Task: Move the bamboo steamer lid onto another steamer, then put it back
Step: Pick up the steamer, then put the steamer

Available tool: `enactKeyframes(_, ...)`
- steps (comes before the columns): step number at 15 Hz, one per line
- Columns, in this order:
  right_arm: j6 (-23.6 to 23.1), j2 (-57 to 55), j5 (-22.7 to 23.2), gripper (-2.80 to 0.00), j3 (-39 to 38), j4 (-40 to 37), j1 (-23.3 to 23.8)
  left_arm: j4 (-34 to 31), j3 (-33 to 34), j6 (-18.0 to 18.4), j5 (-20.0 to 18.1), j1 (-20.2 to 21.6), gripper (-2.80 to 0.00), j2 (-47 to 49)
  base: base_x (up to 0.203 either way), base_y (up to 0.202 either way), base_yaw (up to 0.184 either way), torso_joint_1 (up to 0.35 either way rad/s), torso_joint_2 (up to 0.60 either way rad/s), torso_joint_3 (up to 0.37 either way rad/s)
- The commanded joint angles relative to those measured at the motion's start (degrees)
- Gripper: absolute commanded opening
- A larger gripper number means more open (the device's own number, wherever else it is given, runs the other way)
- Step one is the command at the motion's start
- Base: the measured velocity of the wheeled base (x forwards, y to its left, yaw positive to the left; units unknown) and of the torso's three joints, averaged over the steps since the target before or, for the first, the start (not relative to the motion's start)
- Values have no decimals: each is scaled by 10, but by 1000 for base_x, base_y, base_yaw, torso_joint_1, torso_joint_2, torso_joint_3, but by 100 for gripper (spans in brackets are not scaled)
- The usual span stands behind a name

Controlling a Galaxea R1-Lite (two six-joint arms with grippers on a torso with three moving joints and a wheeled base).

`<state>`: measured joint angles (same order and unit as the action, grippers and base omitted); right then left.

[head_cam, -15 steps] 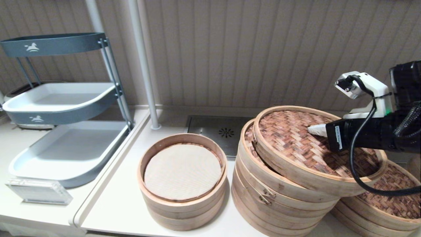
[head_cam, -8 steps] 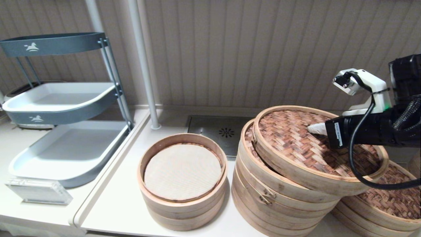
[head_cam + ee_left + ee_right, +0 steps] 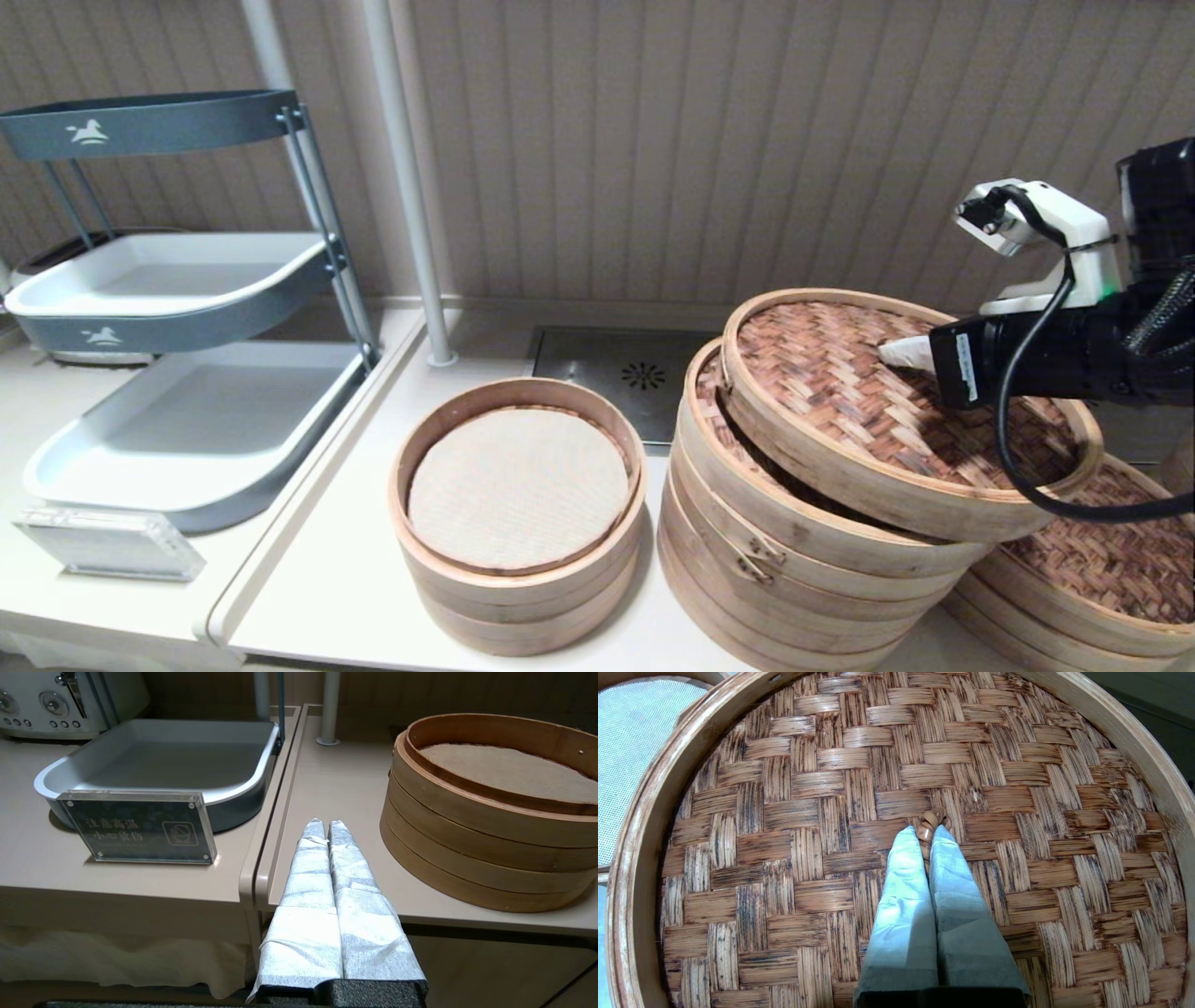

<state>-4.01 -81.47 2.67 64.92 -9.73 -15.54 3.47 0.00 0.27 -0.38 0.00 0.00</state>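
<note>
The right gripper (image 3: 898,353) was clenched on the small centre loop (image 3: 930,822) of the bamboo steamer lid (image 3: 878,411), and that pinch was all that carried it. The lid hung tilted over the tall steamer (image 3: 747,523) with the dark clasp, its near-left rim low against the stack and its far side raised. The risk looked plain: a wide lid on one thin loop could swing or slip out if the arm jerked. Its low edge might also catch the stack's rim and drag the rings askew, or knock the lower steamer (image 3: 1102,569) at the right. The left gripper (image 3: 329,833), pressed together and holding nothing, sat parked low off the table (image 3: 327,779) edge near the cloth-lined steamer (image 3: 490,812). Against the earlier frame, the lid and gripper had risen a little, and more shadowed gap showed beneath the lid.
</note>
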Motion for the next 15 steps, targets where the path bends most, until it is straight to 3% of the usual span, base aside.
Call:
enactKeyframes(1, 0, 4, 0, -280, 5, 0, 0, 0, 14, 0, 0, 0, -280, -1, 0, 0, 0, 0, 0, 0)
enactKeyframes(5, -2, 15, -1, -280, 14, -5, 9, 0, 14, 0, -1, 0, -280, -1, 0, 0, 0, 0, 0, 0)
enactKeyframes(11, -6, 27, -2, -280, 52, -55, 70, 0, 14, 0, 0, 0, -280, -2, 0, 0, 0, 0, 0, 0)
enactKeyframes(15, -10, 32, -2, -280, 63, -82, 157, 0, 14, 0, 0, 0, -280, -1, 0, 0, 0, 0, 0, 0)
